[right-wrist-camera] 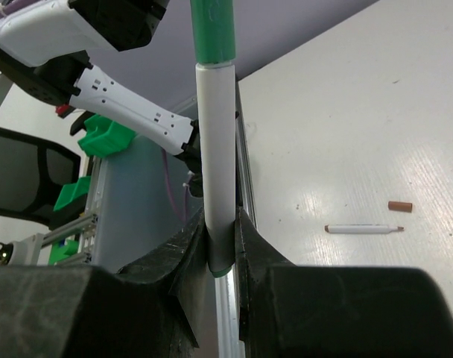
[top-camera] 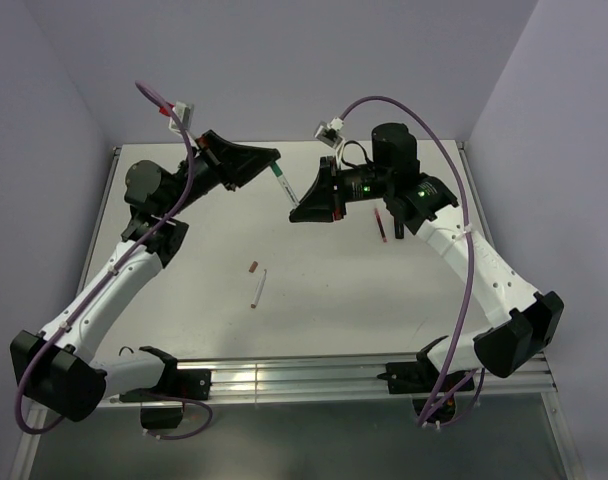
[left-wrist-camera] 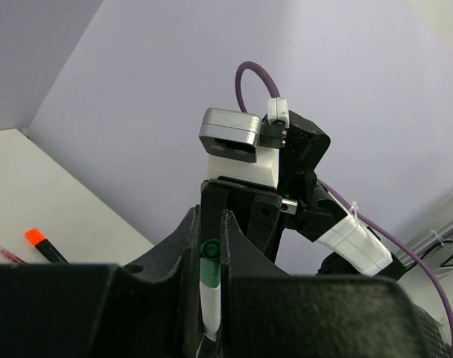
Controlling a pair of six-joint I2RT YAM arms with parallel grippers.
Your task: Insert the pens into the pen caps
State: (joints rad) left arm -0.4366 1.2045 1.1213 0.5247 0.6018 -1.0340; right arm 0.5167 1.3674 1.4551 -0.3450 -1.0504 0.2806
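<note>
White thin plastic pen (right-wrist-camera: pixel 215 134), above the table's (top-camera: pixel 334 290) 12 o'clock side, is clamped by the right gripper (right-wrist-camera: pixel 219 224) while the left gripper (left-wrist-camera: pixel 209 233) clenches its green stubby cap (right-wrist-camera: pixel 212 30) end, seemingly mating and needing a straight final push.

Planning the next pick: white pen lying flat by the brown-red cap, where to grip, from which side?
Mid-barrel of the white pen, straight from above, closing across it: it lies flat on the table, running roughly near-to-far. Leave the far end, by the brownish-red cap, free for capping.
</note>
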